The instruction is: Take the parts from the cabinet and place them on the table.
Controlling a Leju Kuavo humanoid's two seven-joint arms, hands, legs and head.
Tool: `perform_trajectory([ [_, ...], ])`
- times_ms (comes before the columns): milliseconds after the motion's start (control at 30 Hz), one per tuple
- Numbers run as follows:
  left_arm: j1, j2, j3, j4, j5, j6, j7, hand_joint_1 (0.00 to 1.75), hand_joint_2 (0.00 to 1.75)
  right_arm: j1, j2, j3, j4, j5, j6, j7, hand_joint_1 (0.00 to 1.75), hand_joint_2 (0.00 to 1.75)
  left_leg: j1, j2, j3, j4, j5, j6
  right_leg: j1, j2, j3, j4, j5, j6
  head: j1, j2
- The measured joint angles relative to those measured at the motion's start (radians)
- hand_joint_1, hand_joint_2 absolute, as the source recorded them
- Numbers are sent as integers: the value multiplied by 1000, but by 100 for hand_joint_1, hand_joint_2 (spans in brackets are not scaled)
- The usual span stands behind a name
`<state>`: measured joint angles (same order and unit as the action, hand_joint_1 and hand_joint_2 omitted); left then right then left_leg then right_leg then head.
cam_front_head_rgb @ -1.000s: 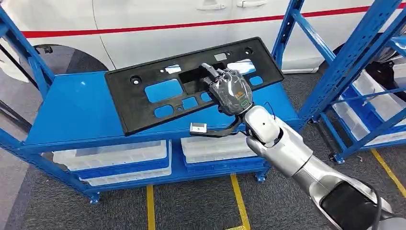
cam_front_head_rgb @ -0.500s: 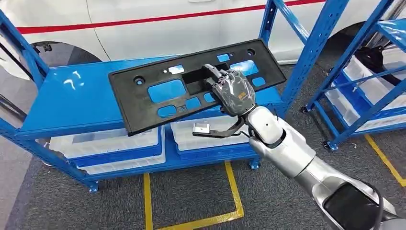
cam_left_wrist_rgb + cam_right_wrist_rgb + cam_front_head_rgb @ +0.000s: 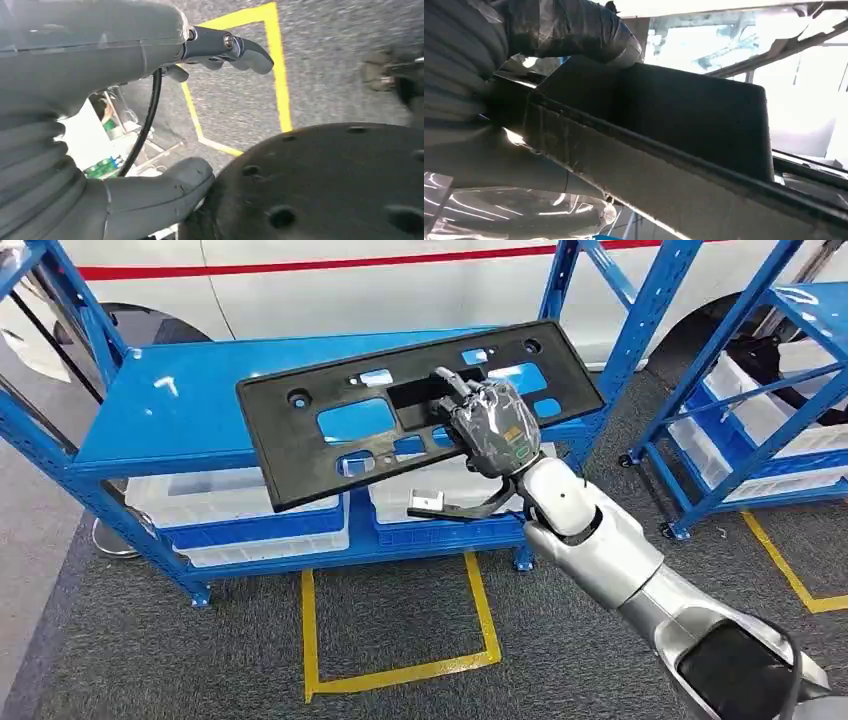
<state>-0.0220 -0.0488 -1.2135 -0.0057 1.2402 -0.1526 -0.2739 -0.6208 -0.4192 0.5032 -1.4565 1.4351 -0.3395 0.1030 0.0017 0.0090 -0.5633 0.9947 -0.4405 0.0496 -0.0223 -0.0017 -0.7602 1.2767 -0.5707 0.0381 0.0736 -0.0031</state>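
Observation:
A long black plastic panel (image 3: 300, 435) with several cut-outs hangs tilted over the front edge of the blue rack's top shelf (image 3: 170, 405). My right hand (image 3: 490, 430) grips it near its middle, fingers hooked into a rectangular opening. In the right wrist view the panel's dark rim (image 3: 684, 115) runs across, with my taped fingers (image 3: 574, 25) curled over it. My left hand (image 3: 90, 75) hangs over the grey floor, thumb and fingers apart, holding nothing.
White bins (image 3: 240, 515) fill the rack's lower shelf. A second blue rack (image 3: 760, 420) with white bins stands to the right. A white vehicle with a red stripe (image 3: 330, 280) is behind. Yellow tape lines (image 3: 400, 675) mark the carpet in front.
The whole view has shifted: the rack looks farther off and more floor shows. The panel, still in my right hand, now overhangs the shelf's front edge.

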Motion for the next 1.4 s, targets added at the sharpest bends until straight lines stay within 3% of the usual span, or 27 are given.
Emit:
perform_trajectory([
  [33, 0, 0, 0, 0, 0, 0, 0, 0, 175, 1, 0, 0, 1, 0, 0, 0, 175, 175, 0, 1, -19, 3, 12, -2, 0, 0, -2, 52, 4, 2, 0, 0],
  [67, -1, 0, 0, 0, 0, 0, 0, 0, 175, 2, 0, 0, 3, 0, 0, 0, 175, 175, 0, 1, -36, 7, 22, -3, -1, 0, 13, 62, 32, 4, 0, 0],
  [133, 0, -2, 0, 0, 0, 0, 0, 0, 175, 2, 0, 0, 3, 0, 0, 0, 175, 175, 2, 1, -70, 21, 37, -9, -4, 0, 102, -27, 99, 5, 0, 0],
  [167, -1, -2, 0, 0, 0, 0, 0, 0, 175, 0, 0, 0, 3, 0, 0, 0, 175, 175, 3, 1, -86, 32, 44, -14, -6, 0, 181, -126, 101, 5, 0, 0],
  [200, -2, -2, 0, 0, 0, 0, 0, 0, 175, -3, 0, -1, 3, 0, 1, 0, 175, 175, -3, -1, -98, 40, 49, -21, -2, 0, 230, -208, 52, 3, 0, 0],
  [233, -1, -3, 0, 0, 0, -2, 0, 0, 175, -1, 0, -2, 1, -1, 3, -1, 175, 175, -2, -1, -100, 42, 56, -28, 4, 6, 242, -231, 42, -12, -2, 0],
  [333, 3, -3, 0, 0, 0, -4, 2, 0, 175, -4, 0, -2, 3, -5, 8, -2, 175, 175, -3, -3, -106, 32, 86, -47, 8, 3, 222, -233, 64, -35, 0, 0],
  [367, 3, -3, 0, 0, 0, -4, 2, 0, 175, -5, 0, -2, 5, -6, 10, -2, 175, 175, 2, -4, -113, 37, 75, -53, -1, -1, 212, -240, 78, -46, -1, 0],
  [400, 4, -3, 0, 0, 0, -4, 2, 0, 175, -6, 0, -2, 5, -7, 11, -3, 175, 175, 3, -5, -130, 64, 26, -59, 0, -3, 200, -240, 90, -56, 0, 0],
  [467, 4, -3, 0, 0, 0, -4, 2, 0, 175, -7, 0, -2, 5, -10, 12, -3, 175, 175, 5, -5, -165, 195, -95, -69, 2, -6, 172, -240, 112, -65, -1, 0],
  [500, 3, -3, 0, 0, -1, -4, 2, 0, 175, -7, 0, -2, 5, -11, 13, -3, 175, 175, 6, -5, -182, 270, -136, -73, 3, -6, 157, -239, 124, -65, -1, 0],
  [533, 3, -3, 0, 0, -1, -5, 2, 0, 175, -6, 0, -2, 5, -11, 15, -3, 175, 175, 6, -5, -189, 330, -151, -75, 3, -6, 141, -238, 136, -64, -1, 0],
  [600, 1, -3, 0, 0, -1, -5, 2, 0, 175, -6, 0, -2, 6, -12, 19, -3, 175, 175, 6, -5, -143, 323, -97, -73, 4, -5, 108, -236, 160, -61, -1, 0],
  [667, 1, -3, 0, 0, -1, -5, 2, 0, 175, -6, -1, -3, 6, -15, 22, -3, 175, 175, 6, -6, -20, 171, -44, -63, 4, -4, 85, -235, 180, -55, -1, 0],
  [733, 2, -2, 0, 0, -2, -5, 2, 0, 175, -8, -4, -4, 5, -15, 24, -2, 175, 175, -1, -10, 88, 5, -88, -51, 7, -4, 74, -232, 197, -44, -1, 0],
  [833, 7, -2, 0, 0, -2, -6, 2, 0, 175, -9, -5, -5, 5, -18, 27, -2, 175, 175, -8, -11, 73, 4, -69, -37, 2, -6, 75, -255, 232, -25, -1, 0],
  [867, 8, -2, 0, 0, -4, -6, 2, 0, 175, -9, -6, -5, 6, -18, 29, -2, 175, 175, 3, -8, 62, -16, -49, -27, 9, -4, 72, -258, 237, -17, 0, 0],
  [900, 4, -4, -1, 0, -5, -6, 2, 0, 175, -8, -8, -6, 8, -18, 31, -1, 175, 175, 3, -1, 62, -18, -35, -20, 5, -1, 59, -245, 204, -14, 0, 0],
  [933, 3, -4, -1, 0, -7, -5, 0, 0, 175, -11, -11, -7, 8, -18, 33, -1, 175, 175, 3, -1, 47, -20, -22, -5, 6, 1, 42, -190, 133, -13, 1, 0],
  [1000, 5, -5, -1, 0, -11, -5, -2, 0, 175, -10, -11, -8, 10, -18, 35, 0, 175, 175, -1, 0, 18, -15, -1, -4, 5, 1, 5, -40, 30, -8, 1, 0],
  [1033, 4, -5, -1, 0, -11, -5, -2, 0, 175, -9, -11, -8, 11, -19, 38, -1, 175, 175, -2, 1, 1, -12, 8, -4, 5, 1, -6, 21, 11, -5, 1, 0],
  [1100, 3, -5, -1, 0, -12, -5, -3, 0, 175, -9, -11, -8, 13, -21, 42, -1, 175, 175, -1, 1, -34, 2, 24, -6, 2, 1, 26, 33, 53, -2, 1, 0],
  [1167, 3, -6, -1, 0, -12, -5, -4, 0, 175, -10, -11, -8, 13, -23, 42, 0, 175, 175, 1, 1, -63, 21, 33, -13, -3, 0, 138, -107, 109, -1, 1, 0],
  [1233, 2, -6, -1, 0, -13, -5, -4, 0, 175, -13, -11, -8, 13, -27, 43, -1, 175, 175, -3, 0, -86, 37, 41, -24, 8, 2, 214, -229, 66, -9, 1, 0],
  [1333, 5, -6, -1, 0, -14, -4, -3, 0, 175, -15, -11, -9, 14, -30, 48, 0, 175, 175, -1, 0, -92, 30, 67, -42, 12, 2, 198, -231, 78, -30, 0, 0],
  [1367, 7, -6, -1, 1, -13, -4, -3, 0, 175, -14, -10, -9, 15, -30, 49, 0, 175, 175, -6, -3, -98, 31, 68, -48, 3, -1, 194, -240, 90, -42, 1, 0],
  [1400, 6, -6, -1, 1, -13, -3, -2, 0, 175, -17, -9, -9, 16, -30, 50, 0, 175, 175, -1, -7, -104, 45, 39, -53, 1, -9, 188, -243, 100, -48, 0, 0],
])
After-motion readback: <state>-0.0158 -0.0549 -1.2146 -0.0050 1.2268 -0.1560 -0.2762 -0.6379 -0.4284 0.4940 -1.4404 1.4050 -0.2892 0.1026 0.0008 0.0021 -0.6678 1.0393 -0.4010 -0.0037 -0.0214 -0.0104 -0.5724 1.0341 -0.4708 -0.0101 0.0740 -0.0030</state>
